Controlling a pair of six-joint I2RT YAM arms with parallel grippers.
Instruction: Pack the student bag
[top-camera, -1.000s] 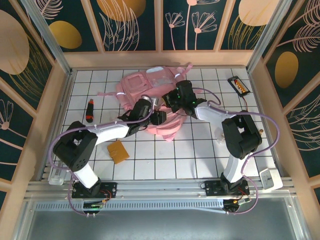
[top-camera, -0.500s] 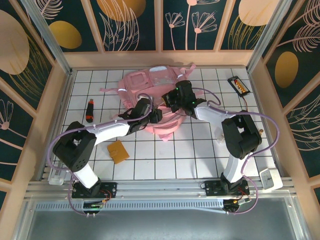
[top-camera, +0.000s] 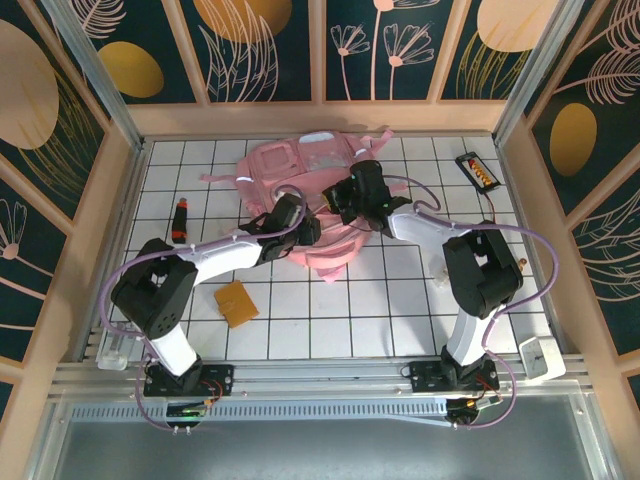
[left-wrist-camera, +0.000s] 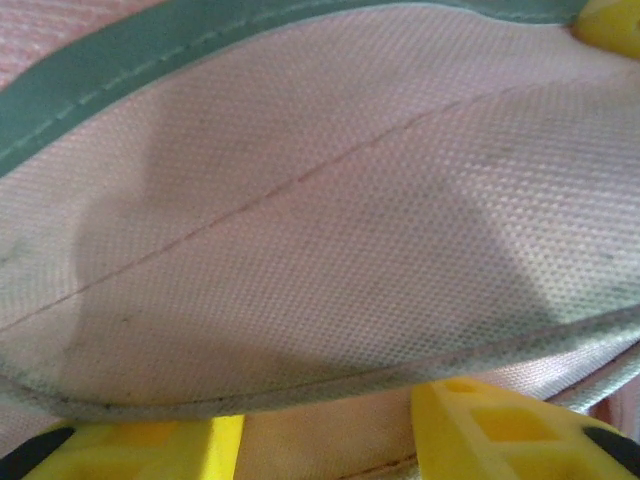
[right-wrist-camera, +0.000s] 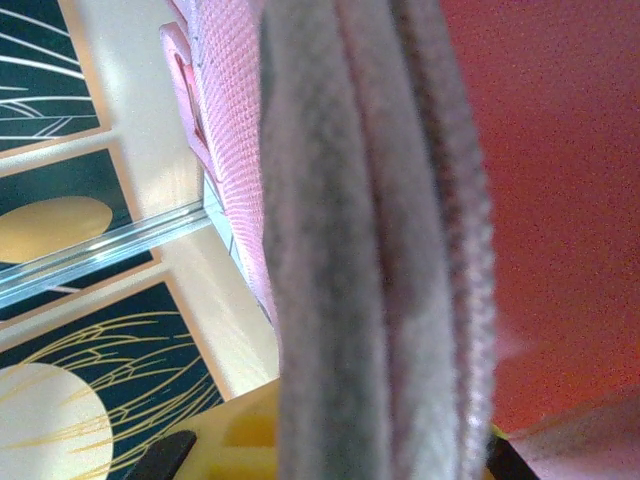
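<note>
The student bag (top-camera: 285, 165), a big soft pink backpack, lies at the back middle of the table. My right gripper (top-camera: 345, 197) is shut on its grey-pink opening rim (right-wrist-camera: 370, 250), which runs up between the yellow fingers (right-wrist-camera: 230, 435). My left gripper (top-camera: 305, 230) is pushed in under the lifted bag fabric (left-wrist-camera: 320, 200). Its yellow fingers (left-wrist-camera: 490, 425) stand apart, and a layer of the bag's pale pink woven fabric (left-wrist-camera: 325, 440) spans the gap from one finger to the other. How far that layer reaches is hidden by the fabric.
A red and black marker (top-camera: 180, 220) lies at the left. A brown flat piece (top-camera: 235, 302) sits near the left arm. A black case with coloured pieces (top-camera: 478, 170) is at the back right. A white item (top-camera: 540, 355) rests at the near right corner.
My left gripper has slid a little left and back, deeper under the bag's edge. The right gripper has kept hold of the rim, almost in place.
</note>
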